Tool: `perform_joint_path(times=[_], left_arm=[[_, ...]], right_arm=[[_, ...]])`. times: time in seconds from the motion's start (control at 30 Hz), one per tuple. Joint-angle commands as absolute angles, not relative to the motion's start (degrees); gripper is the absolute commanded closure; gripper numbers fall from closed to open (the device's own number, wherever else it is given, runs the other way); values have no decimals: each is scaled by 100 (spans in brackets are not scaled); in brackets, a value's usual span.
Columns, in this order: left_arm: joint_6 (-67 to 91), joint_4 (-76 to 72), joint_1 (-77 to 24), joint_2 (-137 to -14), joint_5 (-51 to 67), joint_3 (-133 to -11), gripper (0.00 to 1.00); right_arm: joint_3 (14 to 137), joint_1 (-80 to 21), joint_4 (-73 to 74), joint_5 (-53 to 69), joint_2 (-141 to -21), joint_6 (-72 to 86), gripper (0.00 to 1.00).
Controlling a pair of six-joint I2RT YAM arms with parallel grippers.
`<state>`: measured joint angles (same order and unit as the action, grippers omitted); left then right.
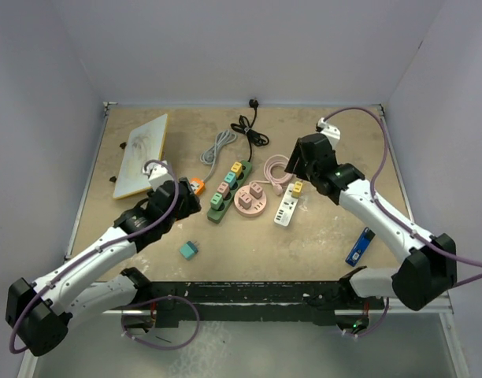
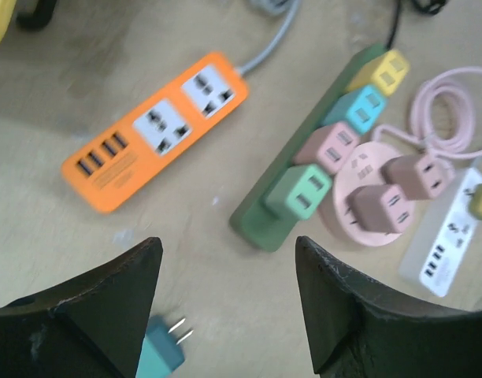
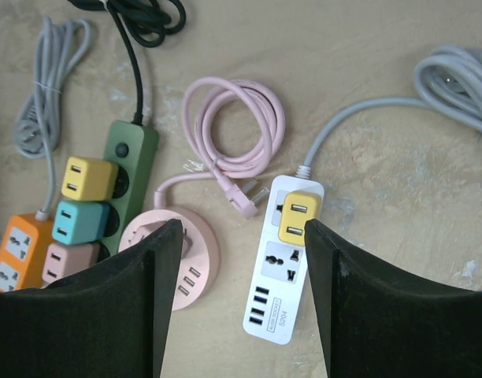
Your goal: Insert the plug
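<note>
A teal plug (image 1: 188,250) lies loose on the table, its two prongs bare; in the left wrist view the teal plug (image 2: 158,358) sits at the bottom beside the left finger. My left gripper (image 1: 187,194) (image 2: 228,244) hangs open above the table with nothing between its fingers, next to the orange power strip (image 2: 154,130). A yellow plug (image 3: 294,220) (image 1: 298,187) is seated in the top socket of the white power strip (image 3: 276,291) (image 1: 286,209). My right gripper (image 1: 294,168) (image 3: 242,228) is open above that strip, holding nothing.
The green strip (image 1: 217,211) (image 2: 257,216) carries several coloured plugs. The pink round strip (image 1: 251,206) (image 3: 198,260) holds two pink ones. A pink cable (image 3: 241,126), grey cables (image 3: 454,79), a board (image 1: 142,155) and a blue object (image 1: 360,246) lie around.
</note>
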<state>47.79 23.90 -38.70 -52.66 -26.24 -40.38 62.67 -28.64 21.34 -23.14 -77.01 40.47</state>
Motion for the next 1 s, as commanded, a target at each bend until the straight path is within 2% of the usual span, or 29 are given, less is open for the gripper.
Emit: perform_joint_path(times=[0.0,0.17,0.4,0.7,0.9,0.97], left_arm=[[6303,4036,-3865,-5176,-2891,-3903,36],[6608,4354,-3867,-5150,-2459,-3565,36],[6536,4652,-3874,-5865,-1801,-3409,33],[6633,3715,-3874,-6089,-726,-2937,32],[6574,3666,-3876,-6235,-1020,-2971,55],[6504,3570,-3875,-6211,-1159,-3016,59]], right_arm=[[6113,-2873,2010,-2405,-7406,3869,35],[5751,-2867,1666,-2093,-7243,3752,35],[5651,-2872,1506,-1909,-7215,3638,34],[5443,-2866,1333,-1763,-7163,3580,34],[5368,-2865,1239,-1572,-7090,3512,35],[5309,-2872,1091,-1330,-7061,3402,36]])
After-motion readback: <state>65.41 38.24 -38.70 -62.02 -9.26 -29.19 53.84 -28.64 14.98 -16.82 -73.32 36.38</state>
